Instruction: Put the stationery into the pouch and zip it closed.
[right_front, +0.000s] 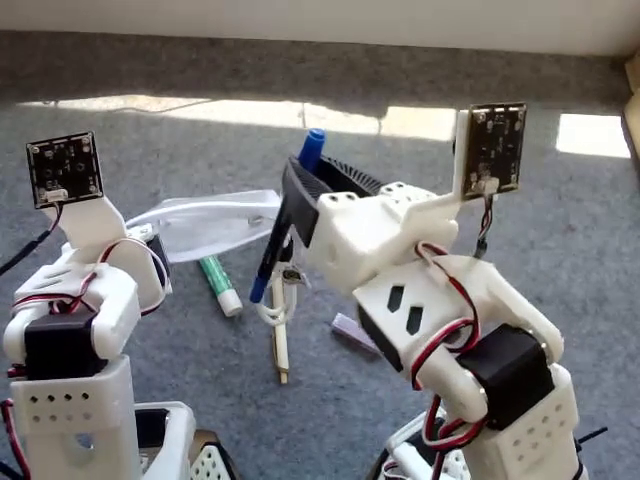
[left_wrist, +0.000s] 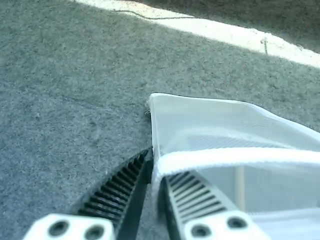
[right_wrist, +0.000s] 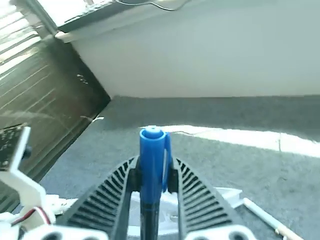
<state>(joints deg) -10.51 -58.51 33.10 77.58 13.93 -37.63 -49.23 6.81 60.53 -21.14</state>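
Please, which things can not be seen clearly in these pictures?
Pouch: left wrist view, far end cut off by the picture's edge.
Pen: right wrist view, lower part hidden between the right jaws.
Purple item: high view, too small to name, partly behind the right arm.

pouch (right_front: 215, 225): translucent white, fine mesh | pen (right_front: 312, 148): blue cap, dark barrel | marker (right_front: 218, 285): green, white end | pencil (right_front: 281, 350): cream | eraser (right_front: 352, 330): pale lilac | carpet (right_front: 120, 140): grey

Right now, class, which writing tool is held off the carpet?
The blue pen, clamped in the right gripper; the green marker and the cream pen lie flat on the carpet.
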